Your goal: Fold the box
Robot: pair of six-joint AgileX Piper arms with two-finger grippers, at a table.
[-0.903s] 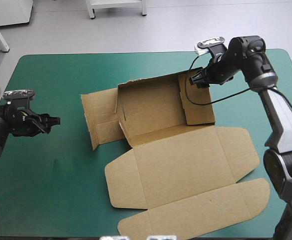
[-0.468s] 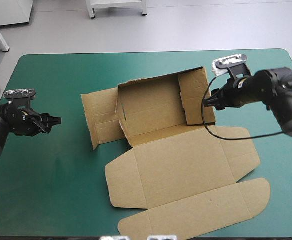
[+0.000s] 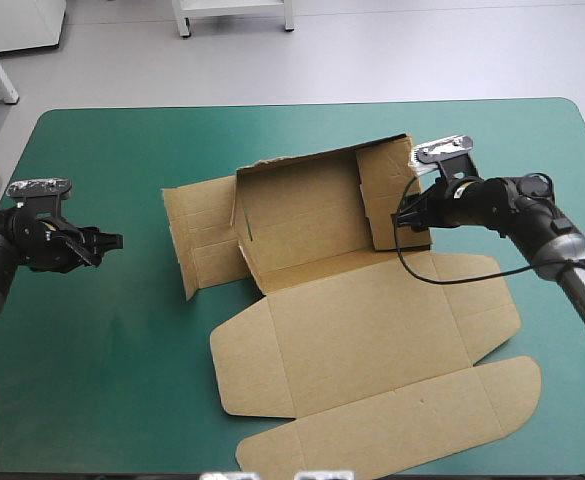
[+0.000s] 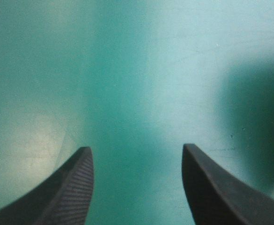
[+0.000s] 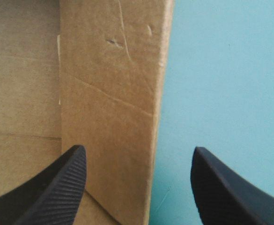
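Straddling right wall point(image 5: 113, 93) of box point(image 3: 372, 330), right gripper point(image 3: 404, 218), spread apart, newly lowered from far edge, seems poised to pinch it; left gripper point(image 3: 107, 240) apart, idle over left tabletop point(image 3: 102, 380).

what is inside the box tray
Only bare brown board shows inside the box; nothing lies in it. The teal-green cover beneath is hidden; the open right tool is at its right wall.

Brown box point(image 3: 352, 300), half-raised walls, lid flat, mid-table
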